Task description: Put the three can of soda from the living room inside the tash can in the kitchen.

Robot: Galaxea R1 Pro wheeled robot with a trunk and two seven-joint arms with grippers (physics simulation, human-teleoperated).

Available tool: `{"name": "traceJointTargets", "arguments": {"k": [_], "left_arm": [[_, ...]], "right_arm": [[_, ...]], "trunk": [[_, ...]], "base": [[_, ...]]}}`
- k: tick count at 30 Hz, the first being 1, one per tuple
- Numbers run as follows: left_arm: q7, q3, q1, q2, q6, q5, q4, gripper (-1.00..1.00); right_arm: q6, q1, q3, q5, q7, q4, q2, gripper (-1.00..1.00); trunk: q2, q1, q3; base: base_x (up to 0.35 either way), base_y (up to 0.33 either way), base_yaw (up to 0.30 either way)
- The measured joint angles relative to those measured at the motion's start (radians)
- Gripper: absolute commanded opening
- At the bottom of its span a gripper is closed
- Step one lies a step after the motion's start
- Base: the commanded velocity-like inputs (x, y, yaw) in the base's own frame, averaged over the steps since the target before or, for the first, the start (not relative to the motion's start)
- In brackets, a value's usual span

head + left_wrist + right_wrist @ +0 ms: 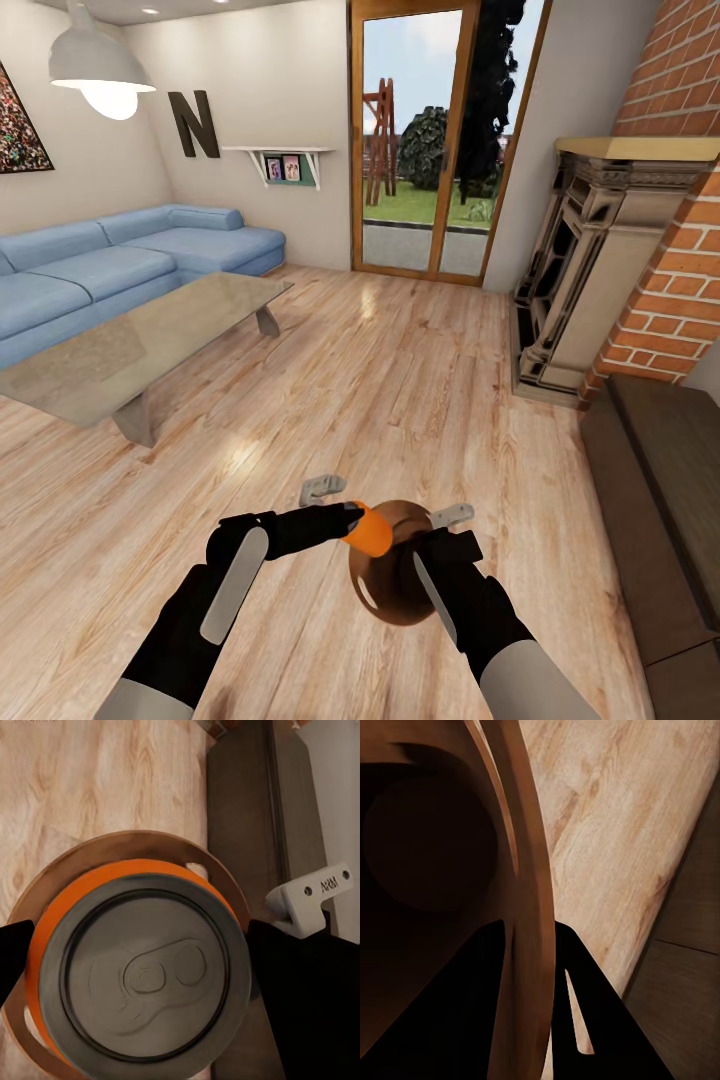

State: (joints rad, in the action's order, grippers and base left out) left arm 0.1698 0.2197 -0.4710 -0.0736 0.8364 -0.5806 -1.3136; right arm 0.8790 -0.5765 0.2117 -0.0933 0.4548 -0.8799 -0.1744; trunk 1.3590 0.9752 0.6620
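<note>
Living room with wood floor (420,380), left gripper (352,527) clamped on an orange soda can (371,530) over the brown bin's (395,585) mouth, right gripper (432,548) closed on the bin's rim, blue sofa (120,265) far left

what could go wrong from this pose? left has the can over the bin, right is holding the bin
1. The can of soda, held in the left end effector, sits toward one edge of the tash can opening; released now, it might clip the rim and drop to the wood floor.
2. The right end effector pinches only the bin's thin wall; the can's impact could tilt or slip it.
3. The two end effectors are close together and may collide.
</note>
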Motion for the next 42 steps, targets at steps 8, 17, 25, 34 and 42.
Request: {"name": "traceJointTargets", "arguments": {"k": [8, 17, 25, 34, 42], "left_arm": [[0.000, 0.001, 0.000, -0.001, -0.008, 0.001, 0.001, -1.00], [0.000, 0.001, -0.001, -0.004, -0.027, 0.004, 0.024, -1.00], [0.000, 0.001, -0.003, -0.012, -0.062, 0.005, 0.080, -1.00], [0.000, 0.048, -0.004, -0.030, -0.102, 0.005, 0.137, -1.00], [0.000, 0.091, -0.005, -0.034, -0.141, 0.007, 0.192, -1.00]], "right_arm": [[0.001, 0.000, 0.000, 0.000, 0.000, 0.000, 0.000, -1.00], [0.001, 0.000, 0.008, 0.000, -0.001, 0.000, 0.000, -1.00], [0.006, 0.000, 0.032, 0.002, -0.001, 0.000, 0.000, -1.00], [0.003, 0.000, 0.090, 0.087, -0.001, -0.002, 0.000, -1.00], [0.007, 0.000, 0.110, 0.115, 0.001, -0.003, 0.000, -1.00]], "trunk": [[0.000, 0.000, 0.000], [0.000, 0.000, 0.000], [0.000, 0.000, 0.000], [0.000, 0.000, 0.000], [0.000, 0.000, 0.000]], "base": [[0.000, 0.000, 0.000], [0.000, 0.000, 0.000], [0.000, 0.000, 0.000], [0.000, 0.000, 0.000], [0.000, 0.000, 0.000]]}}
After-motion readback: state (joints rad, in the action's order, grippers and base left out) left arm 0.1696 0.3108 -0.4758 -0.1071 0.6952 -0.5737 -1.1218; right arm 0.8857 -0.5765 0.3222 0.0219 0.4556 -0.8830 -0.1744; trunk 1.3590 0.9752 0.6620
